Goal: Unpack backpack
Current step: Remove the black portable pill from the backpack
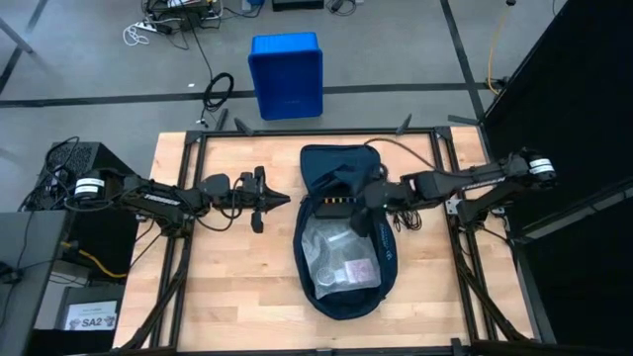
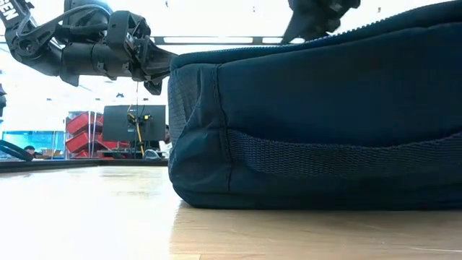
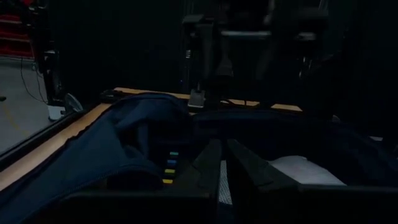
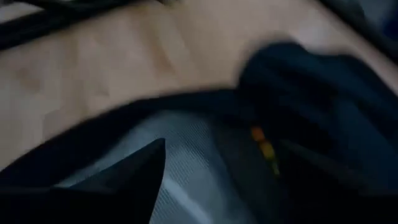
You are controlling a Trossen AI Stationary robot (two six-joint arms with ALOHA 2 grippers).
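The dark navy backpack (image 1: pixel 321 168) lies flat on the wooden table, unzipped, with its opening facing up. Inside lie a clear plastic bag (image 1: pixel 341 257) of small items and a black piece with coloured marks (image 1: pixel 334 206). My right gripper (image 1: pixel 368 198) hovers open over the opening's right side; its blurred wrist view shows the bag (image 4: pixel 193 155) and the coloured marks (image 4: pixel 264 149) between its fingers. My left gripper (image 1: pixel 282 201) is shut and level, raised just off the backpack's left edge (image 2: pixel 177 65) and pointing at it.
A bright blue plastic bin (image 1: pixel 287 74) stands on the floor beyond the table's far edge. Dark frame rails (image 1: pixel 188 198) run along both table sides. Bare wood (image 1: pixel 218 287) lies left of the backpack and a narrower strip (image 1: pixel 425 287) lies right of it.
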